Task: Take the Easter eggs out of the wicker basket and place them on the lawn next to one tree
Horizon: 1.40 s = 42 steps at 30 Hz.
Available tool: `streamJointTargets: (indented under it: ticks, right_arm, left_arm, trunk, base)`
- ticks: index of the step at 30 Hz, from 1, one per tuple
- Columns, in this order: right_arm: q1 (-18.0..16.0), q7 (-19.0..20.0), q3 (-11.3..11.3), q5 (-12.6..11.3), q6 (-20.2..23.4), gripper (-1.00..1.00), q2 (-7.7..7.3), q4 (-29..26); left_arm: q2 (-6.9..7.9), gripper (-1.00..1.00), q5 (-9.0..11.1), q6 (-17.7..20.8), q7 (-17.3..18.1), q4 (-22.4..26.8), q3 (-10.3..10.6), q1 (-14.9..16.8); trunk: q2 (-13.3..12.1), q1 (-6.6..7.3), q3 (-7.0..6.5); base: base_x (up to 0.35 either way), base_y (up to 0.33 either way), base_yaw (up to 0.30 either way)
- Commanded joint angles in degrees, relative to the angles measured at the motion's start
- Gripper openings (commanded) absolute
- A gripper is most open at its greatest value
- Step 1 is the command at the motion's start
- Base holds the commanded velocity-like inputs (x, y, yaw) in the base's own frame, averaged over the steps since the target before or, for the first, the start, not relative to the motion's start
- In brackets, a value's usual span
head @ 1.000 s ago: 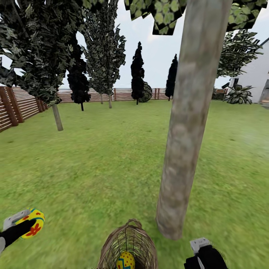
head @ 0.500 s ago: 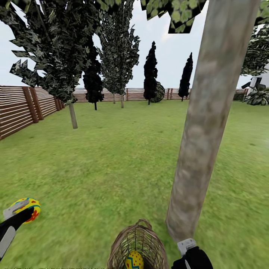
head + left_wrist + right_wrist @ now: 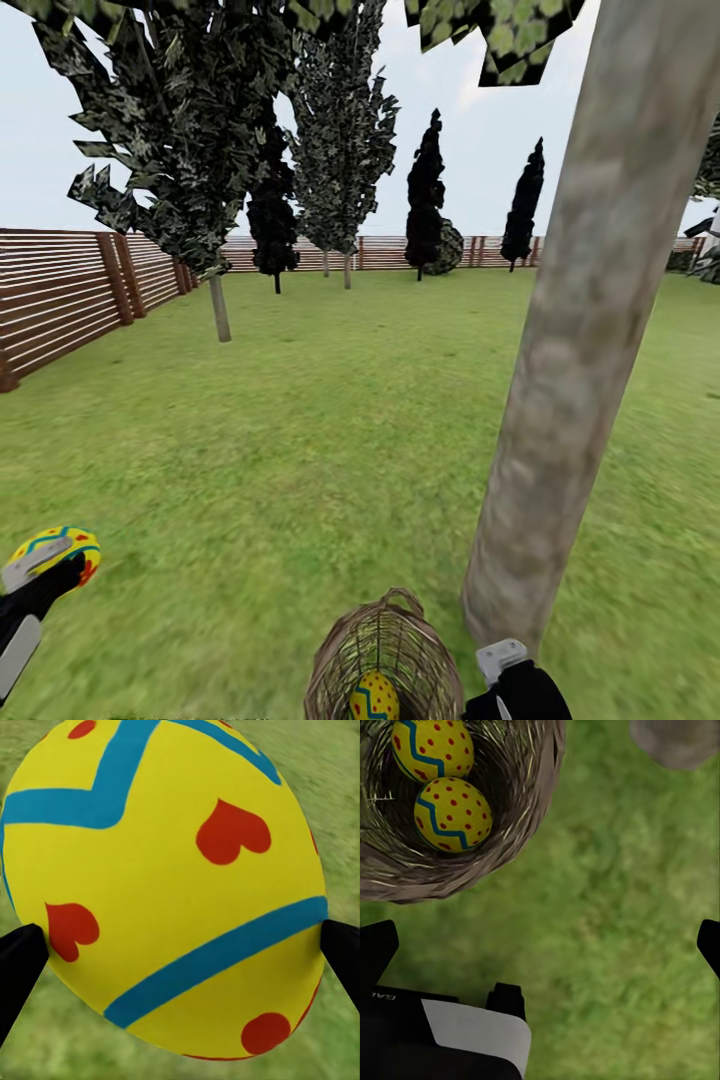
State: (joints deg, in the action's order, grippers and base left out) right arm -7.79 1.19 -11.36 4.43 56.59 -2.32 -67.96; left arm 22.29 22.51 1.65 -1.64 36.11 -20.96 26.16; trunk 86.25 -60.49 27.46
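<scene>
the main risk is the egg slipping from the left end effector, which pinches it only at its two sides, or being set down too far from the tree to count. the right end effector is spread wide and empty over the lawn; the basket, with two eggs left inside, sits just beside it, the trunk near on the other side.

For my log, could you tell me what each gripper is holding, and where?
Left gripper pinches an Easter egg across its sides; right gripper holds nothing.
</scene>
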Motion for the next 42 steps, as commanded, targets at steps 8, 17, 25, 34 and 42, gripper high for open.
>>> streamJointTargets:
  ticks: [8,17,25,34,42]
  right_arm:
    - [0.0,0.1,-0.2,0.4,0.3,1.00,-0.11,-0.1]
    - [0.0,0.2,-0.1,0.4,0.3,1.00,-0.19,-0.1]
    - [0.0,0.1,0.0,0.4,0.2,1.00,-0.26,-0.1]
    - [0.0,0.1,0.3,0.4,0.3,1.00,-0.47,-0.2]
    - [0.0,1.2,6.4,-0.6,0.1,1.00,-6.54,-0.6]
  left_arm:
    - [-0.21,-1.00,0.5,0.2,-0.1,0.7,0.3,0.0]
    - [-0.21,-1.00,0.5,0.4,-0.1,0.6,0.2,0.0]
    - [-0.06,-1.00,0.5,0.6,-0.1,0.1,0.1,0.0]
    - [-0.21,-1.00,0.4,0.9,-0.1,0.1,0.1,0.0]
    - [-0.23,-1.00,0.4,0.5,-0.1,0.1,0.3,0.0]
  trunk:
    - [0.0,0.00,0.06]
    - [0.0,0.00,0.06]
    - [0.0,0.00,0.06]
    - [0.0,0.00,0.06]
    - [0.0,0.00,0.06]
  base:
    - [0.000,0.000,0.079]
    - [0.000,0.201,0.001]
    - [0.000,0.335,0.000]
    - [0.246,0.211,0.000]
    - [0.256,0.021,0.000]
